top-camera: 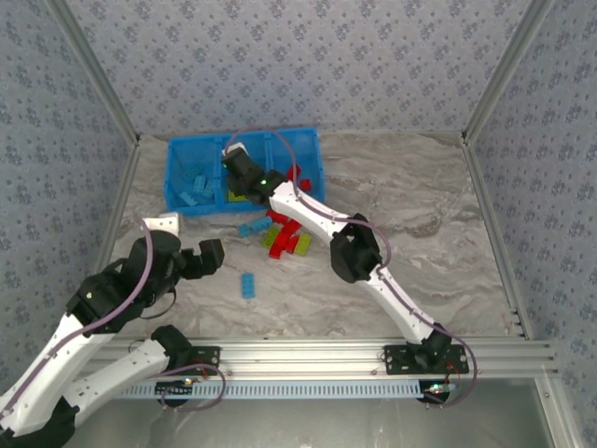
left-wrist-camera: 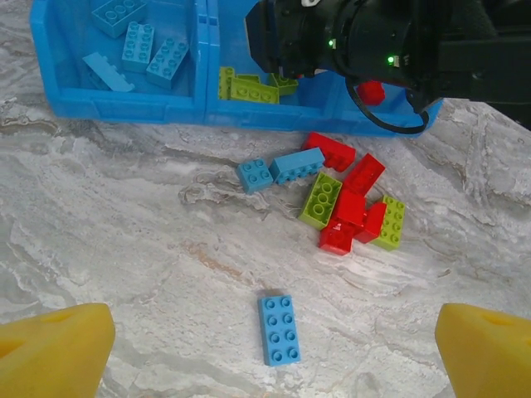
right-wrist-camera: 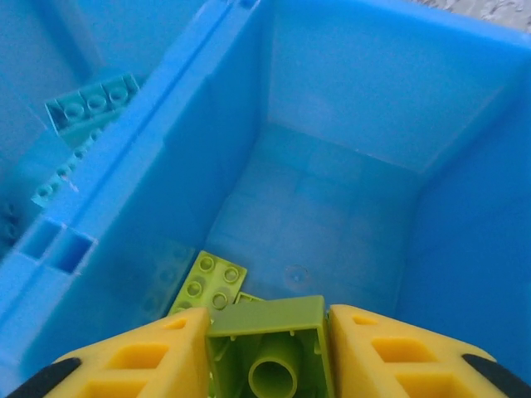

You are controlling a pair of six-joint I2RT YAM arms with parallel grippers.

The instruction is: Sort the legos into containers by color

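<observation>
The blue tray (top-camera: 177,149) sits at the back left, its containers side by side. My right gripper (right-wrist-camera: 267,332) hangs inside the middle container (right-wrist-camera: 348,75), opening around a lime green lego (right-wrist-camera: 265,319) turned underside toward the camera, above another green lego (right-wrist-camera: 211,282) on the floor. Light blue legos (left-wrist-camera: 137,46) fill the left container. A pile of red (left-wrist-camera: 353,207), green (left-wrist-camera: 321,200) and light blue legos (left-wrist-camera: 296,164) lies in front of the tray. My left gripper (left-wrist-camera: 270,352) stands open over a lone light blue lego (left-wrist-camera: 279,329).
The right arm (top-camera: 317,217) stretches across the pile toward the tray. A metal rail (top-camera: 373,353) runs along the near edge. Patterned walls close in the table on three sides. Bare marble lies right of the pile.
</observation>
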